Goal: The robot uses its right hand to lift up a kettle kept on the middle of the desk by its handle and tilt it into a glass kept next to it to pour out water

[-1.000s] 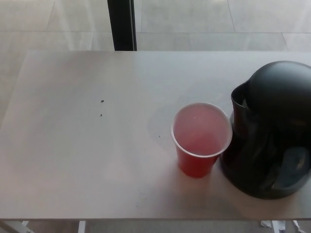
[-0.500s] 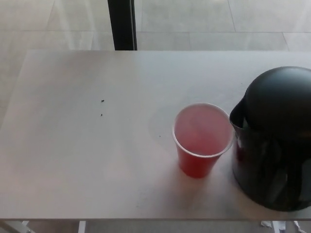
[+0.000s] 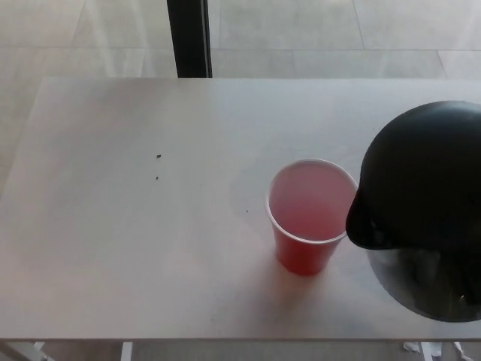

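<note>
at right of frame i had the kettle [image 3: 425, 203] leaning toward the red cup [image 3: 310, 218], spout at its rim to pour; neither hand showed, fingers untellable.

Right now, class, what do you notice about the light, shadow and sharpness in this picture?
Head view: soft, washed-out light pales the table; the red cup casts only a faint shadow; the black kettle is dark and almost without detail, cut off at the right edge; the whole picture is slightly hazy.
</note>
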Robot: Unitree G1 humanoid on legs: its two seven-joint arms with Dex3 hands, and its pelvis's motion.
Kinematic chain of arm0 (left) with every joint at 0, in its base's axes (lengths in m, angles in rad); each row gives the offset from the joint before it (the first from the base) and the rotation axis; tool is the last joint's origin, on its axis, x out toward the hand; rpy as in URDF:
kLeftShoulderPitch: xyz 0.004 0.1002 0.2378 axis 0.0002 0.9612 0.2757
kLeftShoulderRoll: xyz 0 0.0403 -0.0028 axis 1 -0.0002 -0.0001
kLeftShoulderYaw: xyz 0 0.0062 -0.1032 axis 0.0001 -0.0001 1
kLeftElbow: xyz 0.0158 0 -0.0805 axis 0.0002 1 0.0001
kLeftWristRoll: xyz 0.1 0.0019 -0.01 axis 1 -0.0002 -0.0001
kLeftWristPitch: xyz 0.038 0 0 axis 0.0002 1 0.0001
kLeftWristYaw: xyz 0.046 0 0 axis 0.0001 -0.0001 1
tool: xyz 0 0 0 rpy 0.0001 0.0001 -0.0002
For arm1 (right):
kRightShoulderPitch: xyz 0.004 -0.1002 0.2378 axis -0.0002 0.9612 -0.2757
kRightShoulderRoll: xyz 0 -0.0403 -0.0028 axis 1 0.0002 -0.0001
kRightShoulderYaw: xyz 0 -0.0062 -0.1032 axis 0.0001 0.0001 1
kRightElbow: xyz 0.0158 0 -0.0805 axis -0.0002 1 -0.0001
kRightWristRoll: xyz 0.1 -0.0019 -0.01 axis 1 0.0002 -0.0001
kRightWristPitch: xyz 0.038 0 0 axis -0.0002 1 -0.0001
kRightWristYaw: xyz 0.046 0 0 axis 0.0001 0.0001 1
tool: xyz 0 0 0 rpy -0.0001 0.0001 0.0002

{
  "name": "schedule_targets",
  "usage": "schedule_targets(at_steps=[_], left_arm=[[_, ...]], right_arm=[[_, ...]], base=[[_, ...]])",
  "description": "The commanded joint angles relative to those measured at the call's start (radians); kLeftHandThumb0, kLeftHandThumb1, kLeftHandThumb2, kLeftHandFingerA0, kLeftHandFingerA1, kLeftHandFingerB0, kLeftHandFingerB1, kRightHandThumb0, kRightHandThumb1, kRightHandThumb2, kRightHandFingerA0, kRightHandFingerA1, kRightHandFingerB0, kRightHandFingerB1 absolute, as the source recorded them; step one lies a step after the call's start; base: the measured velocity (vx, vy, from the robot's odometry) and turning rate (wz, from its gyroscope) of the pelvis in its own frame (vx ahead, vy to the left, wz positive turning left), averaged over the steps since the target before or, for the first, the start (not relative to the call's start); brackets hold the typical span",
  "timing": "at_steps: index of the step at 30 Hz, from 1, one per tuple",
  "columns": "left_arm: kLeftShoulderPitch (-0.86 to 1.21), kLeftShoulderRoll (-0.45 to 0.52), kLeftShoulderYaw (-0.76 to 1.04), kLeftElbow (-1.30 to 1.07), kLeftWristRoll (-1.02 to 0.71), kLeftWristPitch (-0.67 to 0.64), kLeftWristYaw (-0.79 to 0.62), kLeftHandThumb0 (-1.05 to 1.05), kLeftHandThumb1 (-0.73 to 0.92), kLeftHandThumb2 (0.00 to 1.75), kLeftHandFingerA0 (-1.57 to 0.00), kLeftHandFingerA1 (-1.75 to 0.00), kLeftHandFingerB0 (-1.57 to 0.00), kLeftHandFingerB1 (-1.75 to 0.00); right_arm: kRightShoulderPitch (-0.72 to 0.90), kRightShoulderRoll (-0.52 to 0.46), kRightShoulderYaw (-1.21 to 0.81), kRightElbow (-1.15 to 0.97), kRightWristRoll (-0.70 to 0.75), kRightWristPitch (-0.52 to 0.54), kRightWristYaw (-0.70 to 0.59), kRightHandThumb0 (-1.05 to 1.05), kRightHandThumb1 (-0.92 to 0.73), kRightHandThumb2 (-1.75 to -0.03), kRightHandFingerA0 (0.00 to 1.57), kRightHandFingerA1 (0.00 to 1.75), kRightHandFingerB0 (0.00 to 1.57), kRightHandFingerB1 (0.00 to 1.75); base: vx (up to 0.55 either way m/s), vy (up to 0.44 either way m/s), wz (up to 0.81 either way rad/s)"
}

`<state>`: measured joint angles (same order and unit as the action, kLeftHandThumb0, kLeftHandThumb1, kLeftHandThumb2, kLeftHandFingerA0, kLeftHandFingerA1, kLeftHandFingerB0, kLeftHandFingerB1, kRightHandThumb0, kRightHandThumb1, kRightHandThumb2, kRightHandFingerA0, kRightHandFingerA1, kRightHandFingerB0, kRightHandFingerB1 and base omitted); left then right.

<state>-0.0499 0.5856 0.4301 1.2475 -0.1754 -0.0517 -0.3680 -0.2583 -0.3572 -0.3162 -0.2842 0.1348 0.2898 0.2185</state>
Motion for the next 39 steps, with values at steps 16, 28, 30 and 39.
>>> schedule_targets(at_steps=[16,28,30,39], left_arm=[[-0.018,0.022,-0.007,-0.002,-0.005,0.005,0.002,-0.72,0.76,0.63,-0.52,-0.44,-0.36,-0.36],[-0.03,0.028,-0.014,0.004,0.002,0.008,0.009,-0.75,0.61,0.98,-0.46,-0.55,-0.32,-0.5],[-0.036,0.028,-0.009,0.006,-0.006,0.014,0.009,-0.73,0.74,0.62,-0.54,-0.44,-0.39,-0.36],[-0.047,0.03,-0.024,0.008,0.01,0.002,0.021,-0.79,0.61,0.98,-0.47,-0.55,-0.33,-0.5]], right_arm=[[-0.157,0.009,0.019,0.09,-0.121,0.245,-0.177,-0.21,-0.33,-1.17,1.02,1.75,0.81,1.69],[-0.116,0.003,0.091,0.011,-0.152,0.187,-0.136,-0.21,-0.38,-1.32,0.99,1.75,0.85,1.53],[-0.099,-0.005,0.111,0.011,-0.14,0.095,-0.095,-0.23,-0.46,-1.18,1.24,1.39,1.02,1.23],[-0.089,0.001,0.184,-0.023,-0.167,-0.003,-0.088,-0.12,-0.42,-1.34,0.99,1.72,0.88,1.51]], base=[[0.0,0.0,0.0],[0.0,0.0,0.0],[0.0,0.0,0.0],[0.0,0.0,0.0]])
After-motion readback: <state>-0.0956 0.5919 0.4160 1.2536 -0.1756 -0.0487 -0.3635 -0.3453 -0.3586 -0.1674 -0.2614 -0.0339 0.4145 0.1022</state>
